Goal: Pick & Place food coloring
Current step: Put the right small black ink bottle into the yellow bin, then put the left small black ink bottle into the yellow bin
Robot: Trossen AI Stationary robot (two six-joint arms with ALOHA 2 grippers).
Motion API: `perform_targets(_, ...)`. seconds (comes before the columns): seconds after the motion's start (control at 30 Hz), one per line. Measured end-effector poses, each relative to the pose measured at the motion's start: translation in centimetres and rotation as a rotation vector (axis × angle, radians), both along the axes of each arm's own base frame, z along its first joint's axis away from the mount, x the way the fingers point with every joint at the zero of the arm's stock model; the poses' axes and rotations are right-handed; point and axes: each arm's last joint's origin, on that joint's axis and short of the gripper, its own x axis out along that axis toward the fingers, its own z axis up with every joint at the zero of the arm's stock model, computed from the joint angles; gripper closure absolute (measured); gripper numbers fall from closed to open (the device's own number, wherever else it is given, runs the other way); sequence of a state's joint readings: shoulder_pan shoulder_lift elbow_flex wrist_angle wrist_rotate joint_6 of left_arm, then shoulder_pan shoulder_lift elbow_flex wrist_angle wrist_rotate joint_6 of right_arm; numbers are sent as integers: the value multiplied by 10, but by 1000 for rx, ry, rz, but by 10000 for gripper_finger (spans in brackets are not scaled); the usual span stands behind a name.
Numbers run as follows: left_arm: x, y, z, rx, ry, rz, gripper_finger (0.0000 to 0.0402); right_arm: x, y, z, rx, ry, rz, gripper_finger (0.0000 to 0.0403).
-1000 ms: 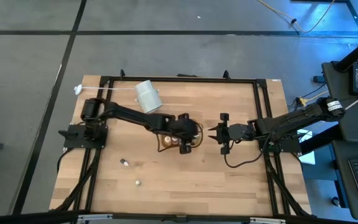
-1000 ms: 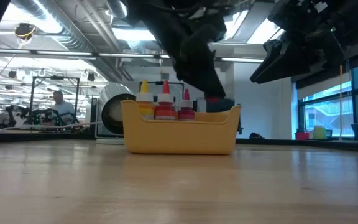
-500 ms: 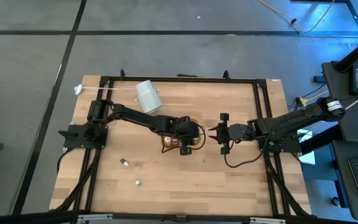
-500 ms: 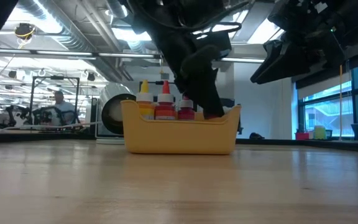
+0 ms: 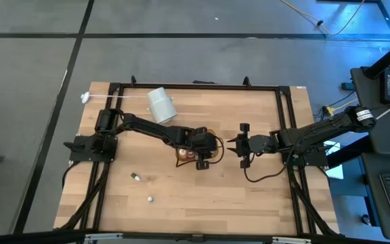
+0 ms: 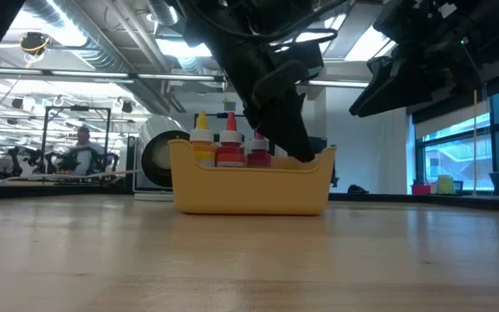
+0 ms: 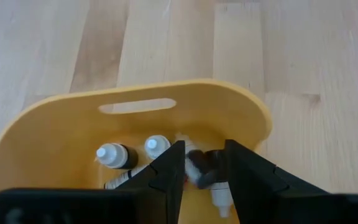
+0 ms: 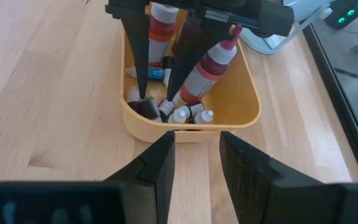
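The orange tray (image 7: 135, 124) stands mid-table and holds tall red and yellow bottles (image 6: 230, 143) and several tiny food coloring bottles (image 8: 182, 114) lying on its floor. My left gripper (image 7: 202, 146) reaches down into the tray's right end, open. A tiny dark bottle (image 7: 199, 167) with a pale cap lies between its fingers on the tray floor, and I cannot tell whether they touch it. My right gripper (image 8: 194, 155) hovers open just right of the tray (image 5: 180, 157), with nothing between its fingers.
A large white cylinder (image 5: 160, 104) lies at the table's far side, left of centre. Two tiny bottles (image 5: 135, 177) (image 5: 149, 199) lie loose on the wood near the front left. Bare wood stretches in front of the tray.
My left gripper has gone down from above the tray's rim into its right end, carrying a small dark bottle at its fingertips. The bottle is now down inside the tray. The right arm has kept still.
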State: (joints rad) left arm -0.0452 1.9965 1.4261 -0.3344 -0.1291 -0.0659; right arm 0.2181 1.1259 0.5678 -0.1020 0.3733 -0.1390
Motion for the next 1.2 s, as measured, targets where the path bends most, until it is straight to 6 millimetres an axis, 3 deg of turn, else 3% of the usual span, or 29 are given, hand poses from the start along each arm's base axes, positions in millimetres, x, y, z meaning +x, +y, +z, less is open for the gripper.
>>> perform_targets(0.17,-3,0,6,17,8,-11,277,0,0,0,0,0,0,273)
perform_targets(0.27,-15,-1,31,29,-4,-26,271,0,0,0,0,0,0,273)
perform_targets(0.47,-55,-12,86,35,7,-77,268,-1,0,-1,-3,12,0,273)
perform_targets(0.63,-97,-33,106,10,143,-100,267,-2,0,-2,-4,30,-1,273)
perform_targets(0.77,-129,-57,100,-8,241,-113,269,-2,0,-3,-6,36,-2,273)
perform_targets(0.93,-163,-86,73,-34,219,-70,272,-2,0,-3,-6,37,-1,273)
perform_targets(1.2,-222,-100,33,-197,216,222,271,-2,0,-2,-5,27,-1,273)
